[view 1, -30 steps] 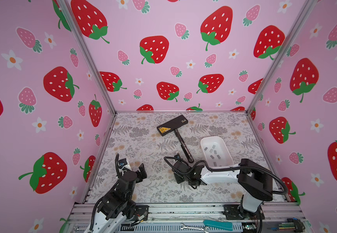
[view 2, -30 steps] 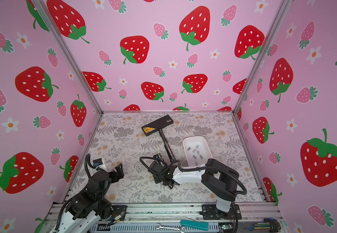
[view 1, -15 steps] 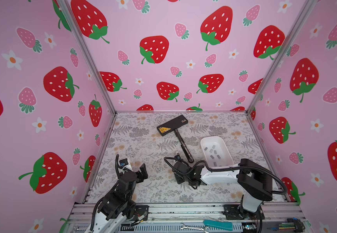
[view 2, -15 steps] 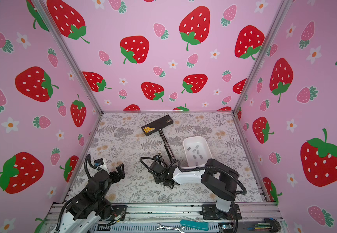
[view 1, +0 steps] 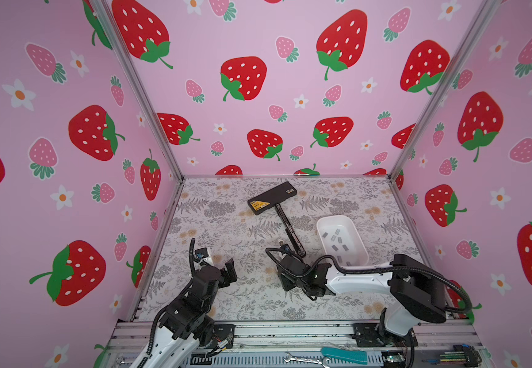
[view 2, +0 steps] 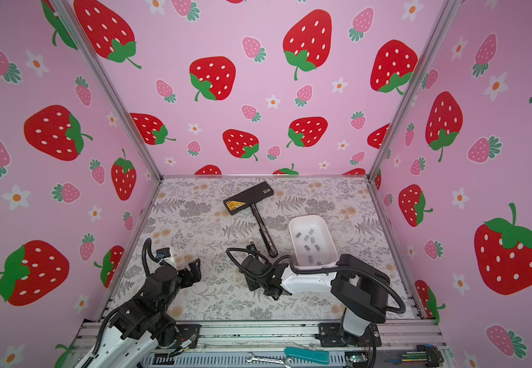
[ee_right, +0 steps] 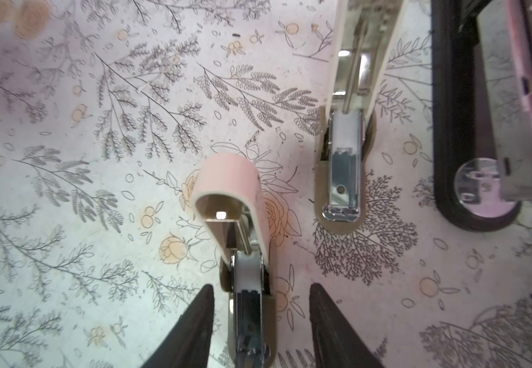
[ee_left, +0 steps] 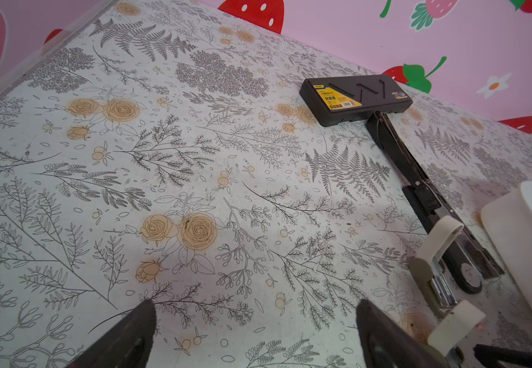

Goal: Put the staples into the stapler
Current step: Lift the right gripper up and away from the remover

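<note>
A small cream stapler (ee_right: 245,242) lies on the floral mat with its lid swung up and its metal channel bare. My right gripper (ee_right: 261,296) stands open astride it, with a gap showing on each side. In both top views the right wrist (view 1: 290,274) (view 2: 255,274) covers this stapler. The staples (view 1: 336,238) (view 2: 308,237), several small grey strips, lie in the white tray (view 1: 323,223). My left gripper (view 1: 229,270) (ee_left: 255,306) hangs open over bare mat at the front left, holding nothing.
A second small cream stapler (ee_right: 344,159) (ee_left: 439,255) lies open beside the first. A black long-arm stapler (view 1: 272,197) (ee_left: 357,95) stretches from the back middle to the right wrist. The pink walls (view 1: 67,159) close in three sides. A wrench (view 1: 306,360) lies on the front rail.
My right jaws have spread apart around the small stapler. The left gripper has drifted slightly to the right. The right arm has also moved slightly to the right.
</note>
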Action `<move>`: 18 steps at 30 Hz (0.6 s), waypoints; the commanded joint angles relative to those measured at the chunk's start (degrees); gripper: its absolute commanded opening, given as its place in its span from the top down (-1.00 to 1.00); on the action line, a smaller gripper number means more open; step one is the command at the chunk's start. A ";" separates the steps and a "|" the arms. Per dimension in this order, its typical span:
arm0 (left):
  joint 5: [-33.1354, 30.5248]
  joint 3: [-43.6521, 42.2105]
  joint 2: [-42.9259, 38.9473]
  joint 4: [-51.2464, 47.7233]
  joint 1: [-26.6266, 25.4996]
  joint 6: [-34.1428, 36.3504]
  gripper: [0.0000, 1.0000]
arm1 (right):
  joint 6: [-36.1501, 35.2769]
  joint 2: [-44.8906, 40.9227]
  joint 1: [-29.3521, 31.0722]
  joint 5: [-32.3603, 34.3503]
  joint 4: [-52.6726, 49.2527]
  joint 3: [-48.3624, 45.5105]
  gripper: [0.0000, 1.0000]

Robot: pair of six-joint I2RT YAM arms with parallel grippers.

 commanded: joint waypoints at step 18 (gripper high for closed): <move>5.38 -1.12 -6.47 0.34 0.08 -0.77 -0.98 | -5.52 -38.27 0.06 22.38 -6.22 -7.56 0.17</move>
